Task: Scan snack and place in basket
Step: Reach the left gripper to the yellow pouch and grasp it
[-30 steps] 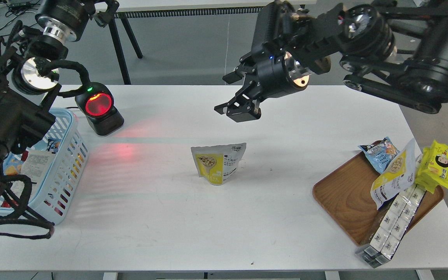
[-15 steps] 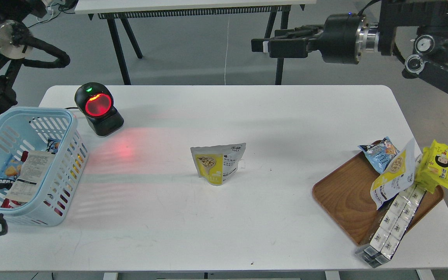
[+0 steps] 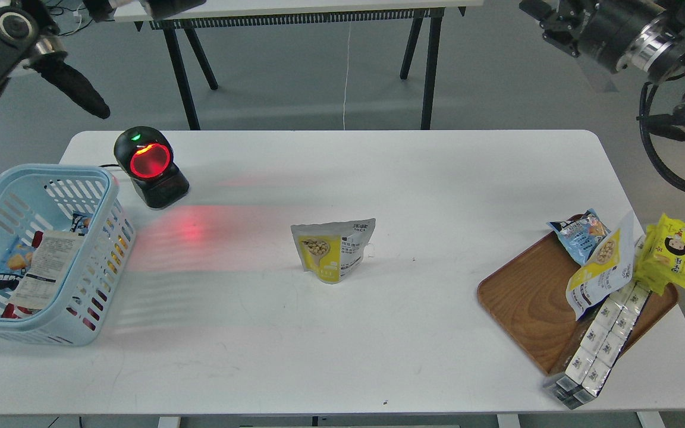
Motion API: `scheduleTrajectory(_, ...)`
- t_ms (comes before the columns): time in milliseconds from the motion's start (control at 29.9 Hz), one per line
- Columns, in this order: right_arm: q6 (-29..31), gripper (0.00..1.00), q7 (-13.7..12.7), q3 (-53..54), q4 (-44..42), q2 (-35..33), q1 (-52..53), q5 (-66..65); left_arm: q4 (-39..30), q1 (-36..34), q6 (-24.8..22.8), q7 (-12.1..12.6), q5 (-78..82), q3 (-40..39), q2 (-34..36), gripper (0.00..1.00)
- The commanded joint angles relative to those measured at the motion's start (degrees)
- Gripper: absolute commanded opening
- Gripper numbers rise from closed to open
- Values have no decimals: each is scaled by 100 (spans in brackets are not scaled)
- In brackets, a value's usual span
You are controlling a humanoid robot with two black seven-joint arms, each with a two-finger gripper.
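The snack (image 3: 335, 249), a pouch with a silvery top and a yellow front picturing beans, stands upright alone in the middle of the white table (image 3: 342, 345). The light-blue basket (image 3: 57, 170) sits at the table's left edge with a few packets inside. My left gripper (image 3: 104, 9) is high at the top left edge, far behind the table, seen only in part. My right gripper (image 3: 547, 24) is high at the top right, dark and end-on. Both are far from the pouch, and nothing shows in either.
A black barcode scanner (image 3: 149, 166) with a glowing red window stands at the back left, beside the basket. A brown wooden tray (image 3: 527, 303) at the right holds a light-blue bag (image 3: 577, 235), a second bean pouch (image 3: 601, 267), a yellow cartoon packet (image 3: 672, 249) and white boxes (image 3: 598, 345).
Both arms have drawn up and back from over the table to the top corners. The basket, earlier partly hidden by my left arm, now shows in full. The pouch has not moved.
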Motion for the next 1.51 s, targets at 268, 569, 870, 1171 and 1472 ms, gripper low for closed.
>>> scheduleTrajectory(268,561,99,1,189,-336,205,-775,3122,-856,-40,0,-101,3554,1514,-580,96)
scheduleTrajectory(569,1024,99,1,1595,-310,372,-2032,3228,-382,47,0,-417,5282,2542,-976,95)
scheduleTrajectory(870,1024,99,1,1631,-239,372,-2041,3228,171,232,0,-488,5282,2930,-1003,79)
scheduleTrajectory(1171,1024,99,1,1631,-239,372,-2050,3219,225,382,0,-514,5282,2939,-1003,54)
scheduleTrajectory(1472,1024,99,1,1640,-248,372,-2050,3219,383,478,0,-532,5282,2930,-1020,22)
